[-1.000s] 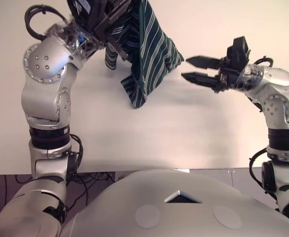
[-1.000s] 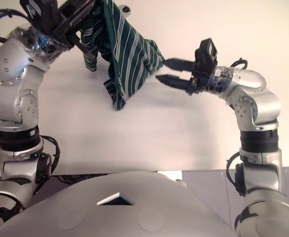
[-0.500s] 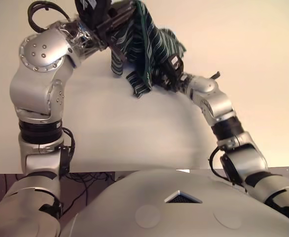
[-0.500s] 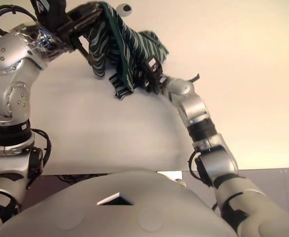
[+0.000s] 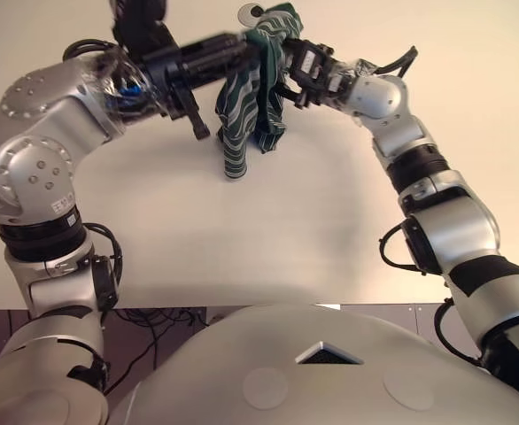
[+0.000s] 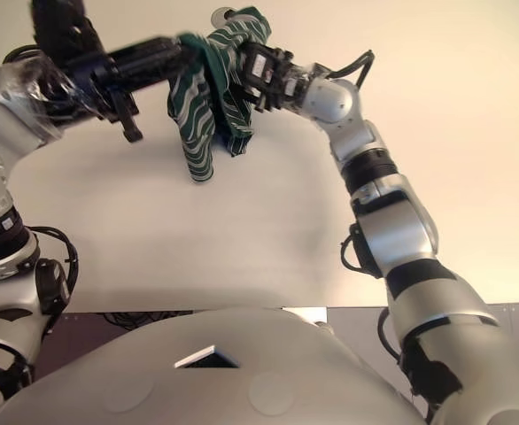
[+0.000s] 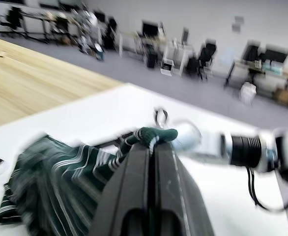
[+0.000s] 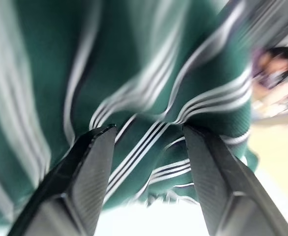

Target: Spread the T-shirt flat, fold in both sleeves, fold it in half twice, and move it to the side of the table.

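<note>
Item 1. T-shirt (image 5: 242,115): dark green with thin white stripes, bunched into a narrow hanging bundle. Its upper fold lies at the tips of the left gripper (image 5: 249,55). The rest droops below those tips toward the table (image 5: 242,257). Whether the lowest end touches the surface cannot be told.

Item 2. Left gripper: two long black fingers (image 7: 134,182) pressed together side by side, with a roll of the shirt's cloth pinched at their ends. Most of the shirt hangs to one side of and beneath these fingers.

Item 3. Right gripper (image 5: 282,80): directly opposite the left gripper, pushed against the far side of the bundle. Its fingers (image 8: 85,172) are partly open, with striped cloth lying across the gap between them.

Item 4. Table: white top, beneath both grippers.
</note>
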Robot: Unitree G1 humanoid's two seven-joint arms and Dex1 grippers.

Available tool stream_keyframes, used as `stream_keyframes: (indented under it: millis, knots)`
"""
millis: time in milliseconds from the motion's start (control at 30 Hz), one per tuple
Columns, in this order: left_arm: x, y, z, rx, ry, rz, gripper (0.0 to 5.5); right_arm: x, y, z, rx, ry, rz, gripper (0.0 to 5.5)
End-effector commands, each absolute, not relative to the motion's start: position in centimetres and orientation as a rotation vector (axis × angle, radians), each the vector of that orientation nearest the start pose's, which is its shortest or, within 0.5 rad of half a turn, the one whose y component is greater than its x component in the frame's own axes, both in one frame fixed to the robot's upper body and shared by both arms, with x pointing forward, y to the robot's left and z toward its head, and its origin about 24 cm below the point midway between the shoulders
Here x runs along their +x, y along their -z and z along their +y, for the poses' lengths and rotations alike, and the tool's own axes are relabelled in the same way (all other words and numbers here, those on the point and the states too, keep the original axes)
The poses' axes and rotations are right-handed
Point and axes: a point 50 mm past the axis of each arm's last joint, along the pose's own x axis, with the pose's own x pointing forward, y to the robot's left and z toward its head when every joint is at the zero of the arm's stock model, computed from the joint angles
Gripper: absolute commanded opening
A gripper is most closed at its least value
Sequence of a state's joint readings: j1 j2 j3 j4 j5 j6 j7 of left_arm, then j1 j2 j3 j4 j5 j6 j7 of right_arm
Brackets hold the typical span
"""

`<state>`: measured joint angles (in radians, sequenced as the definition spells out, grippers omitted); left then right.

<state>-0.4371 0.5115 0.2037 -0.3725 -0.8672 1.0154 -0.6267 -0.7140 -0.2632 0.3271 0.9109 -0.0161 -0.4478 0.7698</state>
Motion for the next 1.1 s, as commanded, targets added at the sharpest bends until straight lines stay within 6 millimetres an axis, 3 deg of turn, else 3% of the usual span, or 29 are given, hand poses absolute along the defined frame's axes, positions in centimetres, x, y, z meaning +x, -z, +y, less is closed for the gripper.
stream_keyframes:
  millis: [33, 100, 167, 300, 433, 567, 833, 1100]
  knots:
    - [27.9, -20.5, 17.9, -0.288, 0.86, 0.101, 0.02, 32.0, -5.3, -15.1, -0.259, -1.077, 0.138, 2.48]
    - [28.1, -20.6, 17.8, -0.32, 0.836, 0.106, 0.02, 31.5, -6.6, -15.2, -0.071, -0.955, 0.122, 2.48]
    - [28.2, -20.8, 17.4, -0.345, 0.832, 0.106, 0.02, 29.4, -7.4, -14.0, 0.056, -0.91, 0.139, 2.48]
    - [28.1, -21.0, 17.1, -0.36, 0.835, 0.112, 0.02, 25.4, -7.2, -11.7, 0.124, -0.919, 0.244, 2.48]
    - [28.1, -21.3, 16.9, -0.372, 0.84, 0.12, 0.02, 23.4, -6.7, -8.5, 0.13, -0.987, 0.33, 2.48]
    - [28.1, -21.6, 16.6, -0.378, 0.851, 0.126, 0.02, 23.5, -6.1, -6.2, 0.099, -0.975, 0.376, 2.48]
    - [27.8, -21.9, 16.3, -0.38, 0.862, 0.124, 0.02, 24.4, -5.3, -5.0, 0.063, -0.916, 0.397, 2.48]
    - [27.7, -21.9, 16.2, -0.387, 0.865, 0.125, 0.0, 25.0, -4.1, -4.5, 0.041, -0.901, 0.413, 1.26]
